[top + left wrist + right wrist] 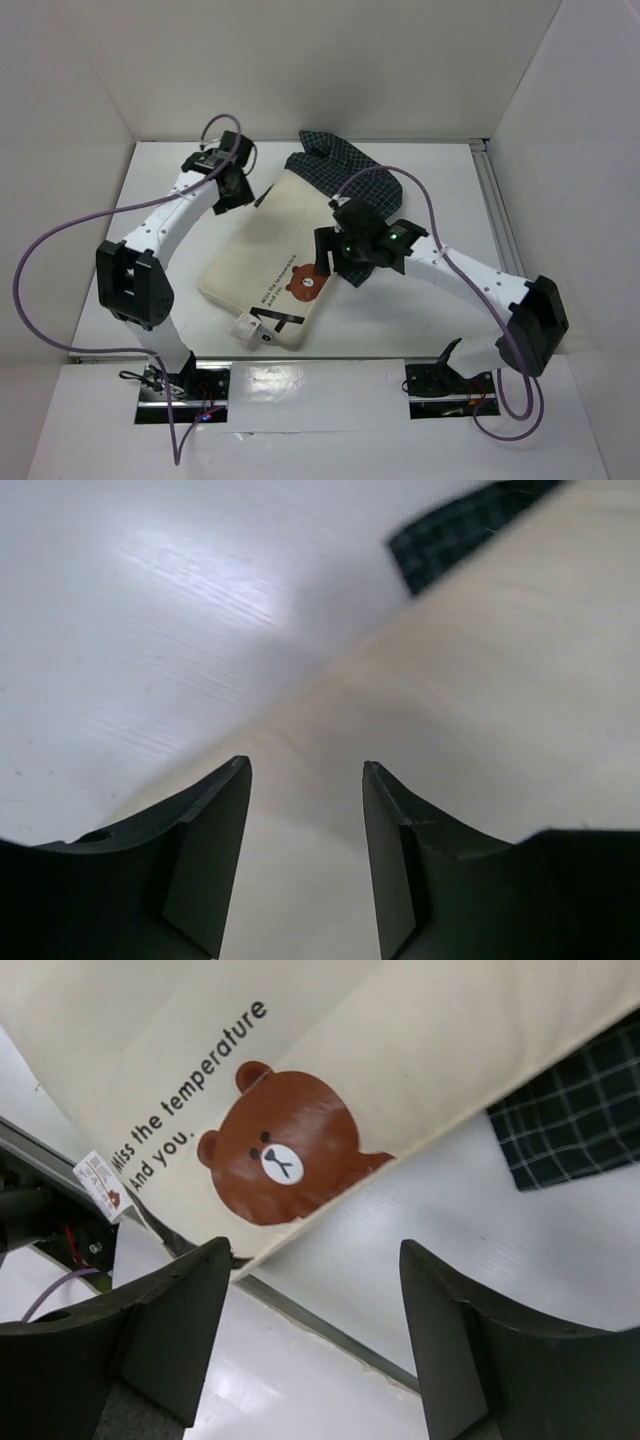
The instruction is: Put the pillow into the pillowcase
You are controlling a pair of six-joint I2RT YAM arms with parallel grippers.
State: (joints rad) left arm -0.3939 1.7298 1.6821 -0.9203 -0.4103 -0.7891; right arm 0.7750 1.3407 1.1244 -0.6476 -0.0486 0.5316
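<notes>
On a white counter (pixel 430 310) walled in on three sides, the pillow (pixel 262 255) lies slantwise, its long axis running from 7 o'clock to 1 o'clock in the overhead view. Only its far end, at 1 o'clock, is tucked into the pillowcase (pixel 335 165), which sits bunched there. Most of the cushion, bear print (pixel 285 1145) and tag (pixel 100 1180) included, lies bare.

The left pincer (pixel 305 767) hangs over the pillow's 10 o'clock edge with its jaws apart and nothing between them. The right pincer (pixel 315 1250) is poised at the 4 o'clock edge, just beside the bear, open wider and also empty.

The step in hand looks like a fresh grip to work the cloth further down. Done well, each pincer would travel toward 1 o'clock and catch the pillowcase's open hem alone, one on either side, pinching checked cloth and not the cream cushion beneath. The pull should then run straight toward 7 o'clock along the pillow's length, with both sides kept level. An uneven tug would likely skew the opening or drag the whole pillow across the smooth counter. The hem itself is hard to make out in the bunched cloth.
</notes>
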